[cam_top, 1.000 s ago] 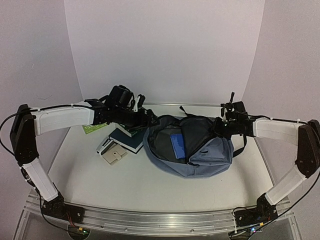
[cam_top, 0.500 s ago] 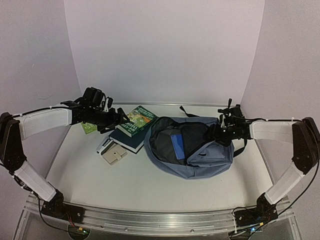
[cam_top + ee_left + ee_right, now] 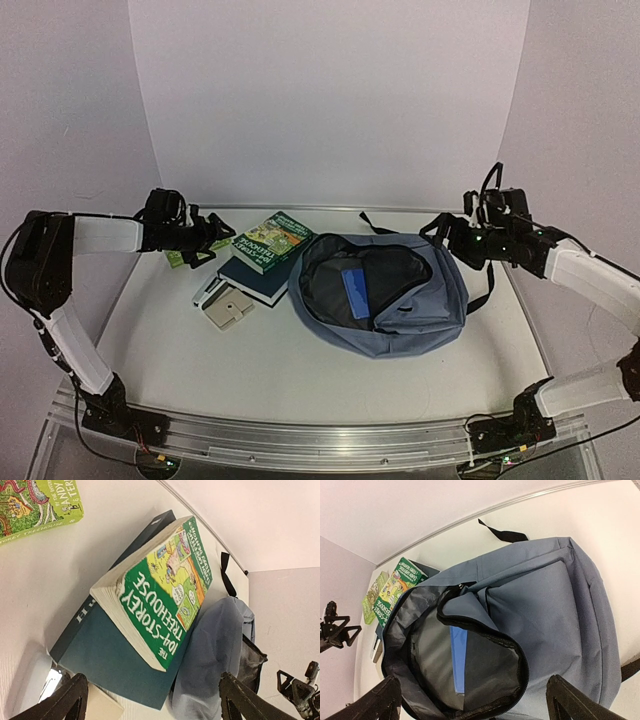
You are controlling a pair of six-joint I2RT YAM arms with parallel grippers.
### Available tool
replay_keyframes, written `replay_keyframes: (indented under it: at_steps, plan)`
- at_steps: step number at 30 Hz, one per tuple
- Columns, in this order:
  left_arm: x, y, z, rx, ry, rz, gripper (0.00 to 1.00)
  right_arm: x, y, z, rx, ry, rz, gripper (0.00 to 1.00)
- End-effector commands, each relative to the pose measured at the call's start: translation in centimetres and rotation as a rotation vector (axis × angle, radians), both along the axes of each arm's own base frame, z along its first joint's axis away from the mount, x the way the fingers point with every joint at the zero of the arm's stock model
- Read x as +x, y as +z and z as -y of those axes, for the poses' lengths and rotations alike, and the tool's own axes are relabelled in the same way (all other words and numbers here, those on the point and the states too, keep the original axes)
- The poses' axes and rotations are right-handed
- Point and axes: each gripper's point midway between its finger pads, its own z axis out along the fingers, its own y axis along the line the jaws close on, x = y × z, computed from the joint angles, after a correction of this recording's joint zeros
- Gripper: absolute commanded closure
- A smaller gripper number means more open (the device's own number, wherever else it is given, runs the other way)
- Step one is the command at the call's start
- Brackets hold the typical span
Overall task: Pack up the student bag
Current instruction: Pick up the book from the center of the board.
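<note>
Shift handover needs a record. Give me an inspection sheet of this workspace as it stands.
Surface: white table, nothing spilled seen.
Job's things: student bag lying on the table, main compartment unzipped, a blue flat item inside.
Clutter: green Treehouse book atop a dark book beside the bag; second green book farther out; beige case and white item in front.
Grippers: left gripper open, empty, near the books; right gripper open, empty, near the bag's edge.
Cables: black cable looping above the right wrist; wires at the arm bases.
Surroundings: plain pale walls.

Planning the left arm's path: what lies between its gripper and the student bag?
Top view: a green paperback on a dark blue book lies between the left gripper and the student bag.
</note>
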Motion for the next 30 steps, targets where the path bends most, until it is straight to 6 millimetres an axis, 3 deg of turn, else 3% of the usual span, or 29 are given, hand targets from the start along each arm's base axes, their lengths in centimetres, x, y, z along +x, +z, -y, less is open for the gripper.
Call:
replay_keyframes:
  at_steps: [1,8,18,30]
  plan:
    - [2.7,-0.1,0.4,-0.086,-0.014,0.066,0.1,-0.2,4.1,0.2,0.027,-0.003,0.079,0.02]
    - [5.7,-2.6,-0.5,-0.131,-0.005,0.094,0.11,-0.4,5.7,-0.1,0.055,0.011,0.106,0.02]
    - [7.7,-4.7,0.8,-0.149,-0.081,0.115,0.14,0.0,4.7,-0.4,0.049,0.014,0.078,0.02]
    - [9.8,-5.8,1.4,-0.173,-0.09,0.107,0.36,0.4,4.3,-0.7,0.052,0.016,0.062,0.02]
